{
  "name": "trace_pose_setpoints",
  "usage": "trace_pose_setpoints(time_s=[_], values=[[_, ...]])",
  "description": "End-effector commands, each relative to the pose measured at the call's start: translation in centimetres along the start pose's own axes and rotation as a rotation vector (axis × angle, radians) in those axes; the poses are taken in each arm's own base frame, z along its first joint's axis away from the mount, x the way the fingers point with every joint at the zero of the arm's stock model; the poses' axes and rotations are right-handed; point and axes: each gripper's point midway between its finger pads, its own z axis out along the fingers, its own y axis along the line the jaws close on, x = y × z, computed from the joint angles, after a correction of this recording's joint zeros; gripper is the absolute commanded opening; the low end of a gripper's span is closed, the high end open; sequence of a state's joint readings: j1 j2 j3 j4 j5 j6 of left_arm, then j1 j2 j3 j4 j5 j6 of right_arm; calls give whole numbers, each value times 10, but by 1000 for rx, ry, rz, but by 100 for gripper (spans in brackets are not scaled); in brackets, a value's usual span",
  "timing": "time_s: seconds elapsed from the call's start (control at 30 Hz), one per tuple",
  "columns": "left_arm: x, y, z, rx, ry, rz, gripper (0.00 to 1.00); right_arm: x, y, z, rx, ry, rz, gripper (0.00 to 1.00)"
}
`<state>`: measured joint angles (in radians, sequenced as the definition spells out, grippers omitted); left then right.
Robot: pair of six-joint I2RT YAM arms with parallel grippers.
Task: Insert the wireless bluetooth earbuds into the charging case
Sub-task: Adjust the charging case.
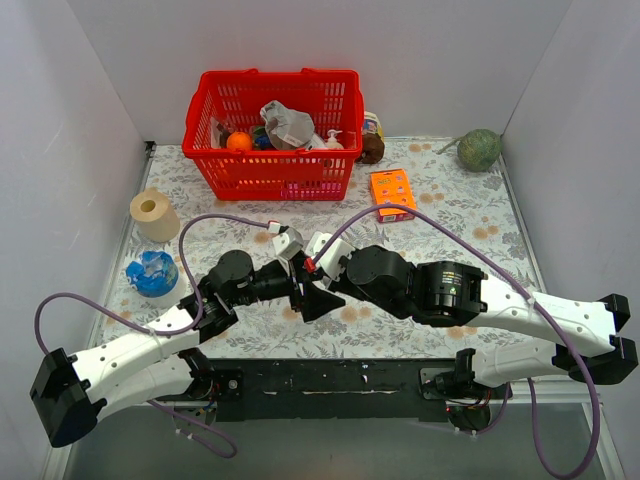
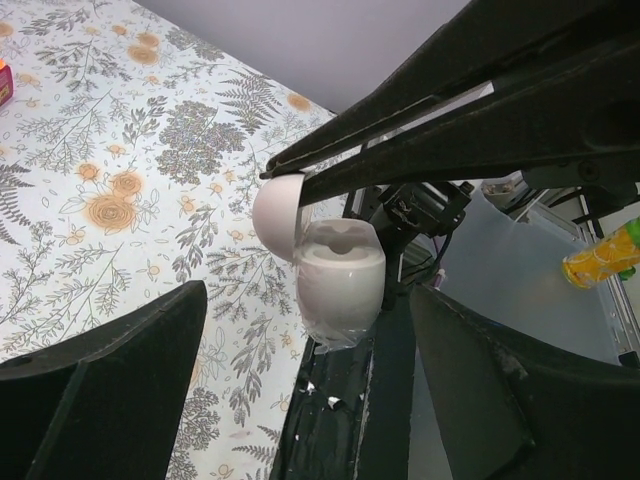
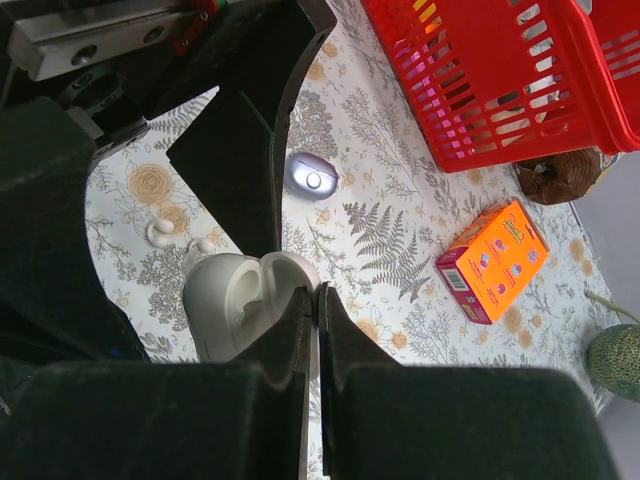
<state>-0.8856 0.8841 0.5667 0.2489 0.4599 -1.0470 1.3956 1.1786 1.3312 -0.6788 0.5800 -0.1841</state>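
Observation:
A white hinged charging case (image 3: 235,300) is held open well above the table, showing its earbud-shaped sockets. It also shows in the left wrist view (image 2: 340,280). My right gripper (image 3: 320,300) is shut on the rim of its raised lid (image 2: 275,215). My left gripper (image 2: 305,310) is open, with its fingers (image 2: 110,380) spread wide on either side of the case's base and not touching it. Two small white earbuds (image 3: 160,232) lie on the floral cloth below the case. A small lavender-blue oval case (image 3: 312,177) lies shut on the cloth further off. In the top view both grippers (image 1: 303,290) meet at the table's near middle and hide the case.
A red basket (image 1: 272,135) full of items stands at the back. An orange box (image 1: 392,193) lies to its right. There is a brown object (image 1: 372,148), a green ball (image 1: 480,150) at the back right, a tape roll (image 1: 153,212) and a blue object (image 1: 153,272) at the left.

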Motion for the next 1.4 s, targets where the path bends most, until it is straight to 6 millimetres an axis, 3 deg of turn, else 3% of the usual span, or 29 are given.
trace_pose_setpoints(time_s=[0.0, 0.3, 0.4, 0.43, 0.63, 0.73, 0.8, 0.9, 0.93, 1.03, 1.1, 1.13, 1.23, 1.3, 1.33, 1.37], values=[[-20, -6, 2, 18, -61, 29, 81, -21, -3, -3, 11, -68, 44, 1], [-23, -8, 5, 38, -74, 36, 61, -19, 4, 2, -5, -62, 48, 1], [-21, -8, 5, 44, -67, 39, 49, -20, 5, 1, -8, -67, 51, 1], [-20, -9, 5, 47, -65, 38, 41, -20, 5, 1, -8, -66, 53, 1], [-17, -8, 1, 45, -68, 40, 35, -22, 4, -1, -7, -76, 63, 1], [-17, -8, 0, 41, -76, 45, 20, -24, 6, -1, -17, -79, 68, 1], [-16, -7, -1, 39, -80, 48, 4, -26, 5, -3, -14, -87, 90, 1], [-17, -6, -4, 31, -104, 63, 0, -37, 1, -8, -10, -125, 174, 28], [-18, -6, -6, 31, -121, 67, 0, -44, -3, -12, -6, -148, 206, 44], [-22, -7, -13, 22, -174, 83, 0, -62, -17, -24, -17, -213, 343, 61], [-15, 1, -19, -9, -203, 74, 0, -70, -33, -33, -14, -258, 453, 64], [-28, -6, -27, 0, -270, 95, 0, -71, -39, -36, -4, -275, 493, 66], [-30, -4, -47, -28, -381, 89, 0, -52, -61, -37, 49, -290, 642, 66], [-34, -18, -61, 36, -458, 109, 0, -20, -57, -22, 35, -239, 700, 64], [-11, -12, -64, 39, -441, 99, 0, -10, -51, -15, 16, -217, 737, 62], [-14, -21, -74, 75, -490, 107, 0, 2, -41, -6, -8, -187, 744, 60]])
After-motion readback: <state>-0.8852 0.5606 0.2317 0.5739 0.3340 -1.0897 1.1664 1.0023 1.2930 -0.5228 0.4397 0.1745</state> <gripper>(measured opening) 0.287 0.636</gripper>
